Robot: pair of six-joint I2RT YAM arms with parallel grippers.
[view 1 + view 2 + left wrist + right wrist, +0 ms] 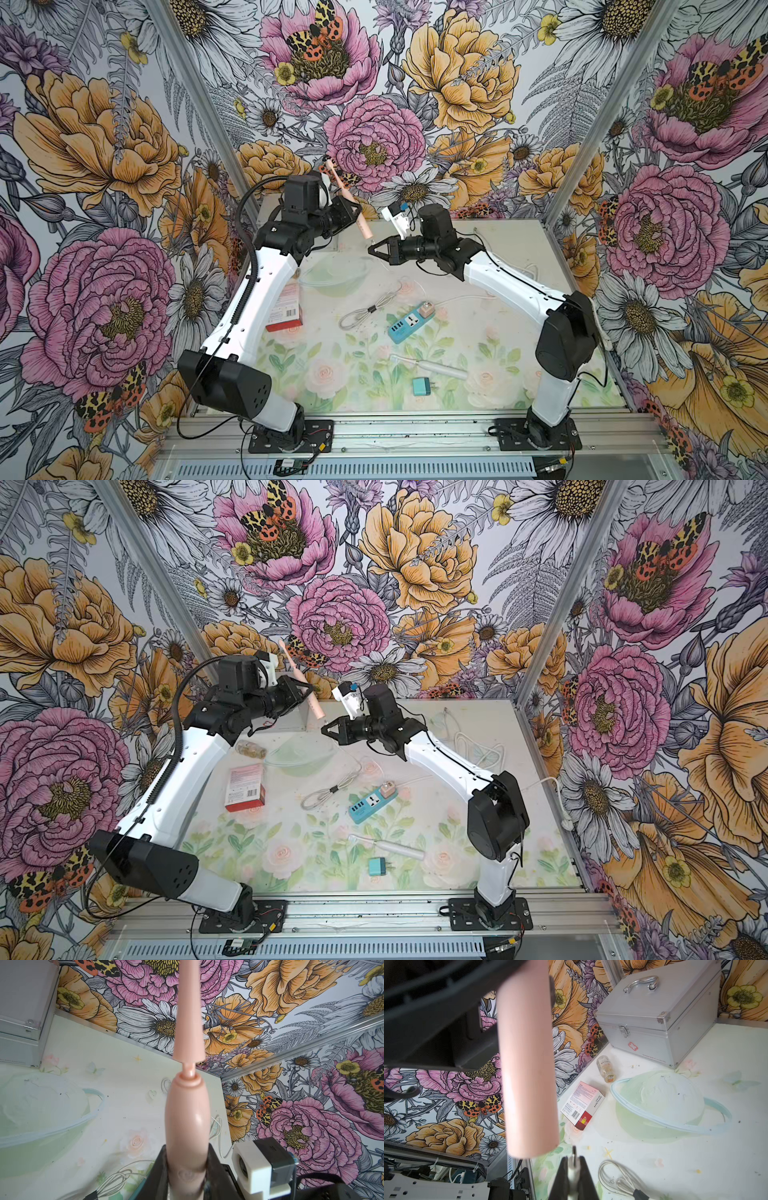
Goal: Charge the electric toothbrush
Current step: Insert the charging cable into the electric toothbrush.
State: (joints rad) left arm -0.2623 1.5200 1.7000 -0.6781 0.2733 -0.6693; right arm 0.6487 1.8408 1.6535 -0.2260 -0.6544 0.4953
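The left fingers [158, 1176] are clamped on the handle of the pink electric toothbrush [365, 224]. They hold it in the air over the far part of the surface [498, 332], tilted, with the brush head up toward the back wall. The right fingers [560, 1178] are pressed together on a small charging plug [573, 1164]. Its metal tip points at the toothbrush's bottom end, just beside it; whether the two touch cannot be told. A thin white cable [395, 276] runs down from the plug toward the surface.

Below the two arms a blue power strip [411, 322] lies with a beige adapter [426, 309] plugged into it, and a bundled grey cord [368, 311] lies just beside it. Nearer the front lie a white toothbrush [432, 365] and a teal wall plug [420, 386]. On the left side are a red-and-white box [245, 787], a small jar [605, 1068] and a silver case [654, 1022].
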